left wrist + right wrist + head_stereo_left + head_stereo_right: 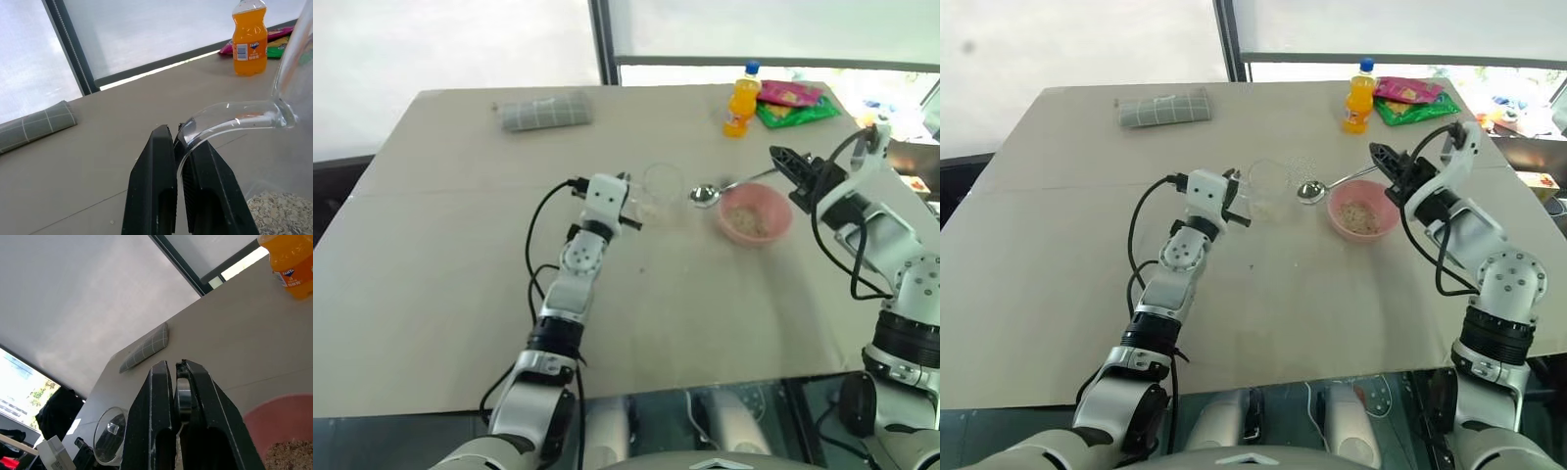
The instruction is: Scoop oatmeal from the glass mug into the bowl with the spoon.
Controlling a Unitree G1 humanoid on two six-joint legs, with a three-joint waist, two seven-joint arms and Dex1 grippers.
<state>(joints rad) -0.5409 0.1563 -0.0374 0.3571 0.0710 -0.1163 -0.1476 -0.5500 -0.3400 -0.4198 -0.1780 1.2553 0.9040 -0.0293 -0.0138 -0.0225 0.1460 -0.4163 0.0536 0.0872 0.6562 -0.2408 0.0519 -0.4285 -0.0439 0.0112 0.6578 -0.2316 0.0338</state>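
Note:
The clear glass mug (pixel 663 188) stands mid-table with pale oatmeal (pixel 279 218) in its bottom. My left gripper (pixel 176 134) is shut on the mug's curved glass handle (pixel 234 117). Right of the mug sits the pink bowl (pixel 781 223), which holds a small heap of oatmeal (pixel 749 221). My right gripper (pixel 775 154) is shut on the handle of the silver spoon (pixel 705 195). The spoon's small oval end hangs between the mug and the pink bowl, close to the bowl's rim. I cannot tell whether it carries any flakes.
An orange drink bottle (pixel 741 100) and colourful snack packets (pixel 793 103) lie at the table's far right. A folded grey cloth (pixel 546 111) lies at the far left. The window frame (pixel 603 44) rises behind the table.

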